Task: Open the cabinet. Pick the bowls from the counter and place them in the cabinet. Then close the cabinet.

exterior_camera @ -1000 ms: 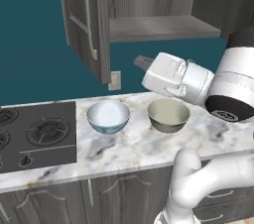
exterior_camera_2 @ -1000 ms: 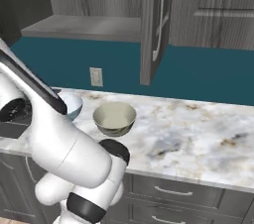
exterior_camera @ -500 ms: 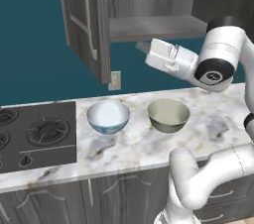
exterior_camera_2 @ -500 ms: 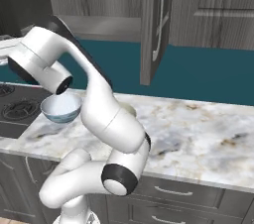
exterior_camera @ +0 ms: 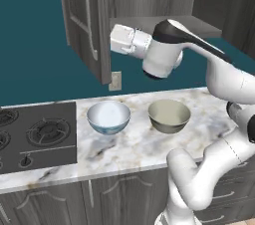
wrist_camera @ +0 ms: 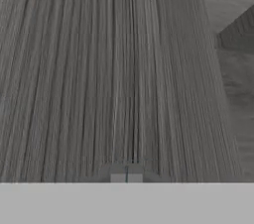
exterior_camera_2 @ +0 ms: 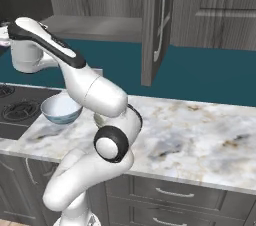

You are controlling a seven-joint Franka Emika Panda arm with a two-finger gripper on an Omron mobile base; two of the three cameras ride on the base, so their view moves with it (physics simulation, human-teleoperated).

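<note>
In the left base view, the cabinet [exterior_camera: 87,20] is up on the wall, made of grey-brown wood with lines in it. Its left door stands open and has a long thin metal handle. The gripper [exterior_camera: 112,38] is at the inner side of that door, and its tips are hidden behind the door's edge. Two round bowls sit near each other on the counter [exterior_camera: 129,144], which is smooth white stone with grey and tan streaks. The white bowl [exterior_camera: 108,116] is just beside the black cooktop [exterior_camera: 35,137]. The cream bowl [exterior_camera: 169,115] is on its right.

In the right base view, the white bowl [exterior_camera_2: 61,109] sits on the counter behind the arm. The other cabinet door [exterior_camera_2: 156,22] hangs open.

In the hand view, striped grey wood is very close. The two fingertips [wrist_camera: 126,177] are pressed together, pinching nothing. No writing can be read.
</note>
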